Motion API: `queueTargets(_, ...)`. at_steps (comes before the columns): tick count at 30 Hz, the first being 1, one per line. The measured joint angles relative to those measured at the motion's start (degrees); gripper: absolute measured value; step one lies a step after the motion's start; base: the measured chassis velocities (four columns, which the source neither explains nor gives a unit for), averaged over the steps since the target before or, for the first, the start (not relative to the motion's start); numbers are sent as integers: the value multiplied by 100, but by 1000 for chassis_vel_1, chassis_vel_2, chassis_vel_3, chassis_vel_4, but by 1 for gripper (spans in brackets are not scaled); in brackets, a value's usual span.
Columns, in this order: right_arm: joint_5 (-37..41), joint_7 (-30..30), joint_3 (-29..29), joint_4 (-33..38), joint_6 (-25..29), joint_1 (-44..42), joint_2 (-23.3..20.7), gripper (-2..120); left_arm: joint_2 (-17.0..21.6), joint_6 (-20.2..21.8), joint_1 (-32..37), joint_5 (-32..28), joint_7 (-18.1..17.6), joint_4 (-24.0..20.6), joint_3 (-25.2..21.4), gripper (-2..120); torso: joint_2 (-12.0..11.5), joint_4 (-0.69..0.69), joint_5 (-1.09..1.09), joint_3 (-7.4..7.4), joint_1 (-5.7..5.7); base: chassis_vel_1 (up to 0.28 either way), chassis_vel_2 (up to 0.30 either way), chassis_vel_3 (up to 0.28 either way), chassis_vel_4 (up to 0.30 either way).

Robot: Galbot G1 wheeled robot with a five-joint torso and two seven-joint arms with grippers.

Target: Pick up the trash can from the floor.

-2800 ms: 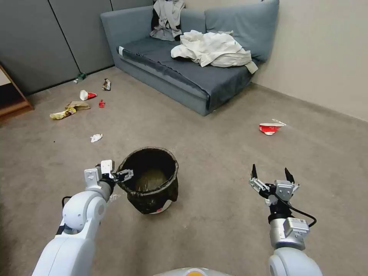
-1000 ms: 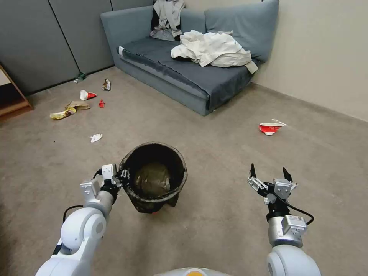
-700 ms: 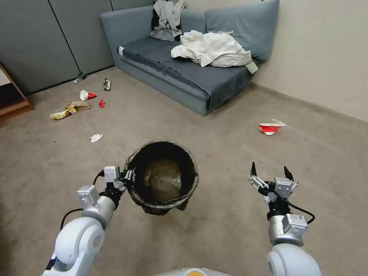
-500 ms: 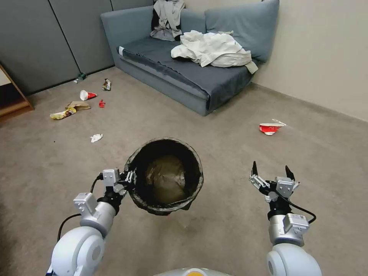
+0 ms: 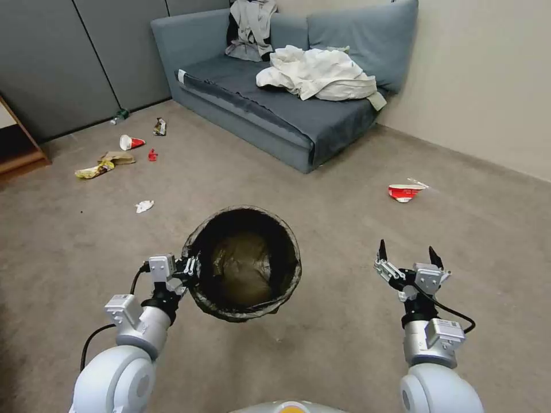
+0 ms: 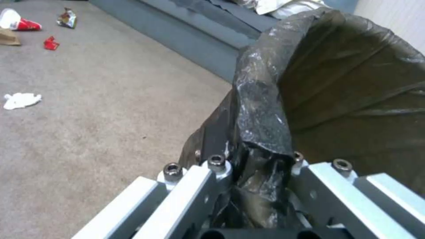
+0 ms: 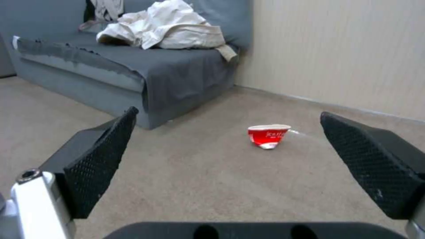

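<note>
The trash can (image 5: 244, 261), a small round bin lined with a crinkled dark bag, hangs above the floor (image 5: 344, 321) in front of me, its mouth tipped toward my head camera. My left gripper (image 5: 191, 269) is shut on the bin's left rim. In the left wrist view the bag-covered rim of the trash can (image 6: 261, 109) is pinched between the left gripper (image 6: 254, 159) fingers. My right gripper (image 5: 406, 256) hovers over the carpet to the right of the bin, open and holding nothing; in its own view the right gripper (image 7: 239, 139) fingers stand wide apart.
A grey sofa (image 5: 275, 109) with heaped clothes stands at the back against the wall. A crushed red-and-white cup (image 5: 403, 191) lies on the carpet at right. More litter (image 5: 129, 150) is scattered at the far left, near a wooden shelf (image 5: 17, 152).
The left arm has lifted the trash can off the carpet and drawn it nearer, its mouth turning toward the camera. The right arm has barely moved.
</note>
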Motion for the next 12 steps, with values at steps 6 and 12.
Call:
queueTargets(6,-5,11,0,19,-1,-8,3,100,12,12,-17,-7,-2,1,9,5,0,0,0,0,0,0,0,0,0)
queueTargets(12,-6,14,2,23,-2,-11,3,100,11,20,-25,-7,-2,5,14,5,0,0,0,0,0,0,0,0,0)
